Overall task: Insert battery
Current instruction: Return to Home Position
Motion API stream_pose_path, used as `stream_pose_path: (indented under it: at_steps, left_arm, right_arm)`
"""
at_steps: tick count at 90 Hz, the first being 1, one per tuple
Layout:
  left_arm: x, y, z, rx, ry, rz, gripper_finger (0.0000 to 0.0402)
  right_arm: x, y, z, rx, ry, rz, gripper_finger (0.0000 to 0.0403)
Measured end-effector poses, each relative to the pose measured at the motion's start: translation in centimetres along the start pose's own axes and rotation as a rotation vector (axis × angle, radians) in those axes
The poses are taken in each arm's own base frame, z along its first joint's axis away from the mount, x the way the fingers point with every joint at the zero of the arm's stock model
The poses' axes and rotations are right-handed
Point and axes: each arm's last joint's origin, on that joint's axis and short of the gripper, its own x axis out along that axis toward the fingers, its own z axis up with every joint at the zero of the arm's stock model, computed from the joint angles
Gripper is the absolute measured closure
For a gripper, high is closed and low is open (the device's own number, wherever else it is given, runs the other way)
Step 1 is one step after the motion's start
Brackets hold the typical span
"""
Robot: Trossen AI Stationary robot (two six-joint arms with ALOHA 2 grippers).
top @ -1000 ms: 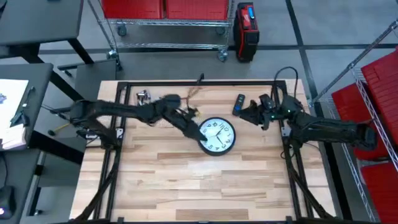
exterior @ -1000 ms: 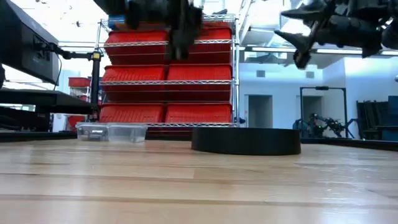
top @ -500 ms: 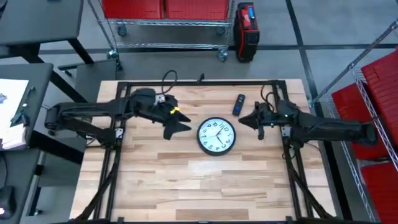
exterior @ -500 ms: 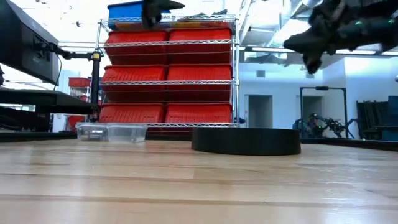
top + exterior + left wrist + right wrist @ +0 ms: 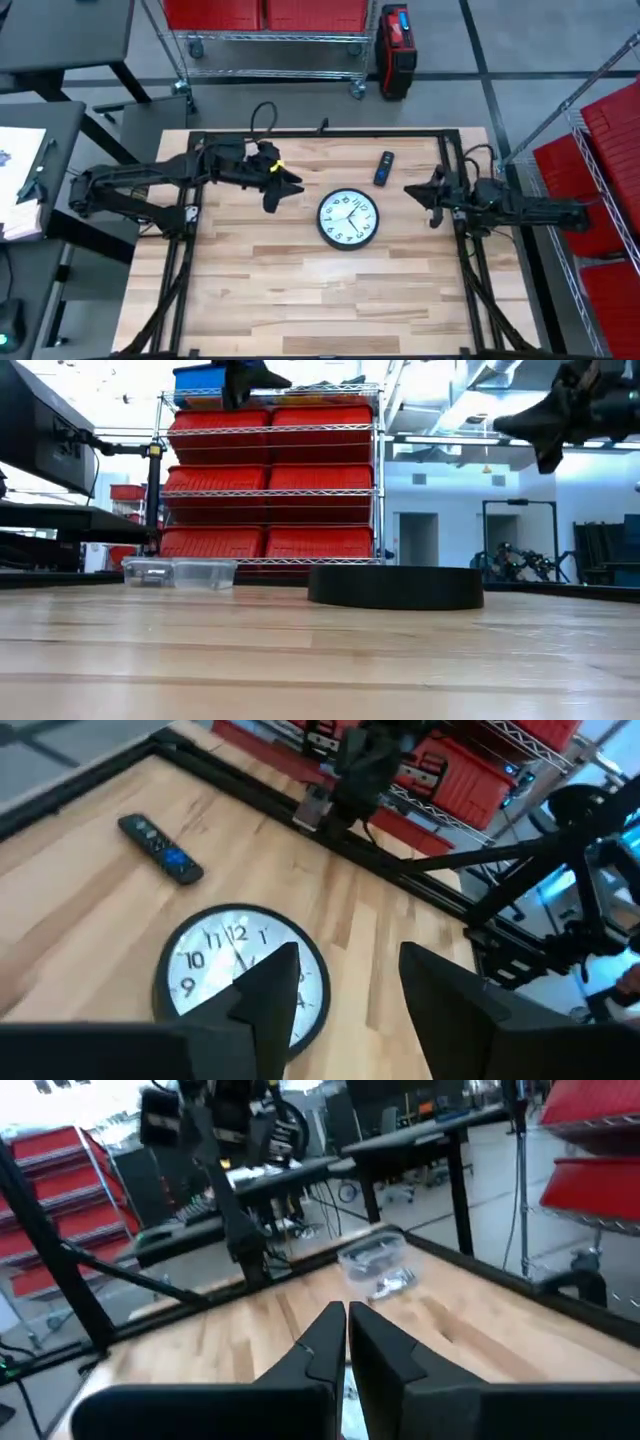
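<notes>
Pale butcher-block wood makes up the counter (image 5: 300, 290), and both arms hang above it with nothing in their grip.

The wall clock (image 5: 349, 219) lies flat and face up near the middle of the counter, a little to the right. Its back is against the wood, so the battery compartment and any battery in it are hidden. From the low camera the clock shows only as a dark flat disc. The black remote (image 5: 384, 168) lies just beyond the clock on the far-right side, apart from it, with its long side running near to far.

The left pincer (image 5: 283, 192) hovers left of the clock, pointing toward it. Its two dark fingers (image 5: 265, 995) are spread wide with only air between them. The right pincer (image 5: 346, 1330) hovers by the right edge of the counter, right of the clock and nearer than the remote. Its fingers are pressed almost together, with only a thin slit between them, and they pinch nothing.

A clear plastic container (image 5: 180, 572) sits at the far-left part of the counter with small pieces inside, too blurred to name. Red bins on a wire shelf (image 5: 270, 480) stand behind the far edge.
</notes>
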Motion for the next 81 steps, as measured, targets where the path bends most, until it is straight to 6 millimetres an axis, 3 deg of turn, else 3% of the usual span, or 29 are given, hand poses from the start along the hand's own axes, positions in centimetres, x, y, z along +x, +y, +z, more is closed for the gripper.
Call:
stream_pose_path:
  at_steps: [19, 34, 53, 81]
  left_arm:
    - [-0.3, -0.7, 0.0, 0.118, -0.011, -0.029, 0.0248]
    - [-0.7, -1.6, -0.3, 0.198, -0.006, -0.068, 0.0248]
    - [-1.5, -2.1, -0.5, 0.169, 0.03, -0.094, 0.0248]
    - [-1.8, -2.4, -0.7, 0.129, 0.042, -0.104, 0.0248]
  right_arm:
    - [0.4, -0.3, -1.8, -0.077, -0.038, 0.059, 0.0392]
    - [0.5, -0.5, -2.7, -0.149, 0.034, 0.075, 0.0392]
    - [0.4, -0.4, -3.7, -0.198, 0.147, 0.173, 0.0392]
    - [0.2, -0.6, -4.5, -0.24, 0.059, 0.217, 0.0392]
